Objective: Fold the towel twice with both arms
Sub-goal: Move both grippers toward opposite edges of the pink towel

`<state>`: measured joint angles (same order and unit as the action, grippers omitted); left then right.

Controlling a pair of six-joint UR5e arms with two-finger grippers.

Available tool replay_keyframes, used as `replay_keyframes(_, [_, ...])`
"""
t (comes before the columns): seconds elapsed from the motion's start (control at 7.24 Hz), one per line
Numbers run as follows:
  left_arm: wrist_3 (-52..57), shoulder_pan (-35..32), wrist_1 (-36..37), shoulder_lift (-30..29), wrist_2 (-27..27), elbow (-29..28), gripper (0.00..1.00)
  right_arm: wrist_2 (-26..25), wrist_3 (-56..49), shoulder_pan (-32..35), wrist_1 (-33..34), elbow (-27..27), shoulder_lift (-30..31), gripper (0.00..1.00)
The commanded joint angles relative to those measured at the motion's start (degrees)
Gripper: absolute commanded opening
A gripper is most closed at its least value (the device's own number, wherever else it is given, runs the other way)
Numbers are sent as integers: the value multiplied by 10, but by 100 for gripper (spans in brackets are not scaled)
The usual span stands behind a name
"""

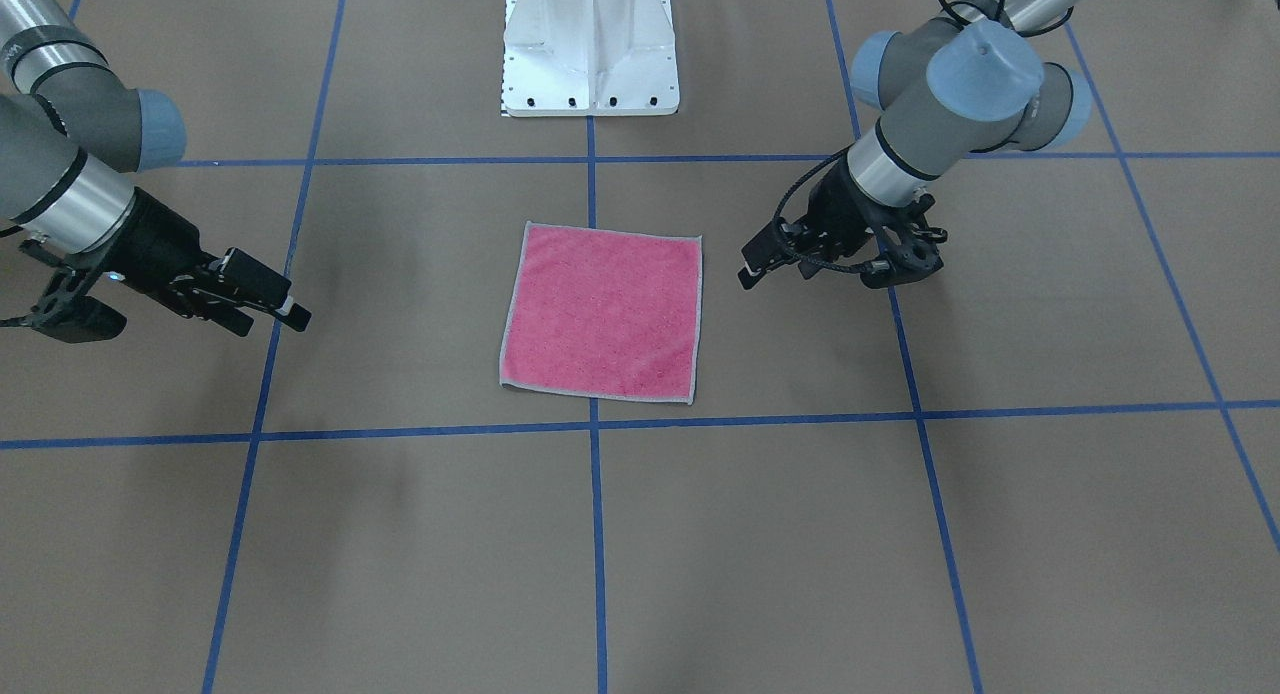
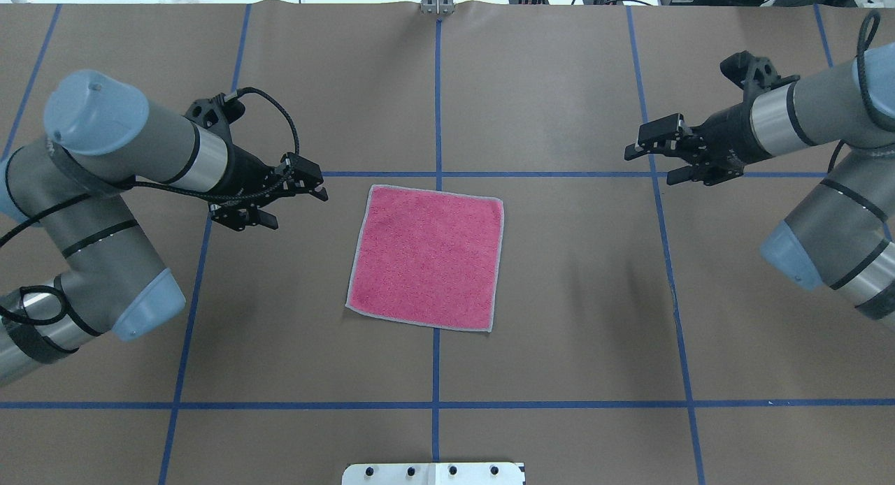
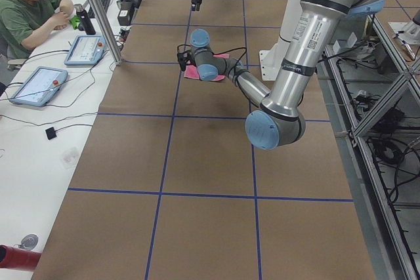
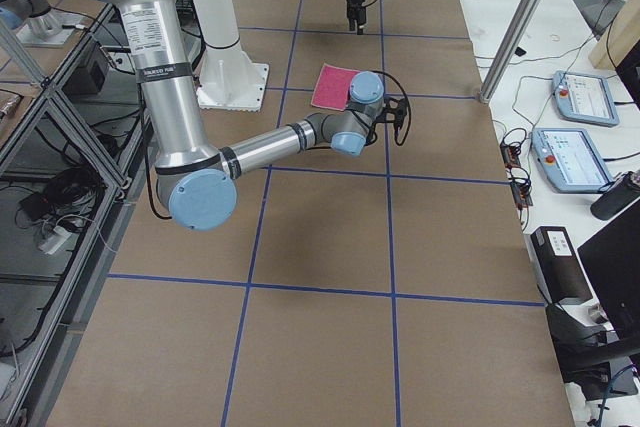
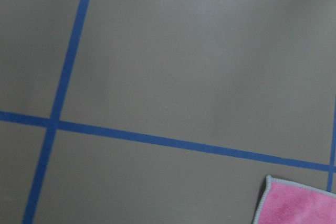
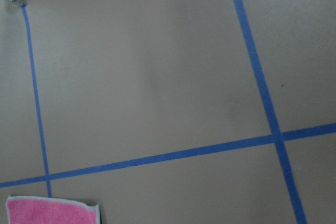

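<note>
The towel (image 1: 600,314) lies flat and unfolded in the middle of the table, pink face up, with its light grey border showing all round (image 2: 426,258). My left gripper (image 2: 320,190) hovers just off the towel's far left corner, fingers wide open and empty; it is on the right in the front-facing view (image 1: 748,272). My right gripper (image 2: 631,151) hangs well off to the towel's right, fingers wide open and empty (image 1: 298,316). A corner of the towel shows in the left wrist view (image 5: 299,205) and in the right wrist view (image 6: 47,211).
The white bolted pedestal base (image 1: 590,54) stands at the robot's edge, behind the towel. Blue tape lines grid the brown table cover (image 2: 559,296). An operator (image 3: 26,4) sits at a side bench with tablets (image 3: 36,83) beyond the table's far edge.
</note>
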<state>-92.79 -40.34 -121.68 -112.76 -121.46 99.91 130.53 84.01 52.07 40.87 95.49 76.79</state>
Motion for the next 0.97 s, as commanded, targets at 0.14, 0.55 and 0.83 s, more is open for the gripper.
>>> replay_keyframes(0.14, [-28, 73, 2, -10, 54, 3, 100, -26, 79, -90, 2, 21, -25, 99])
replay_keyframes(0.55, [-33, 90, 2, -12, 59, -8, 99, -84, 78, -162, 55, 22, -65, 99])
replay_keyframes(0.83, [-33, 112, 1, -13, 84, -23, 93, -84, 79, -173, 57, 22, -67, 99])
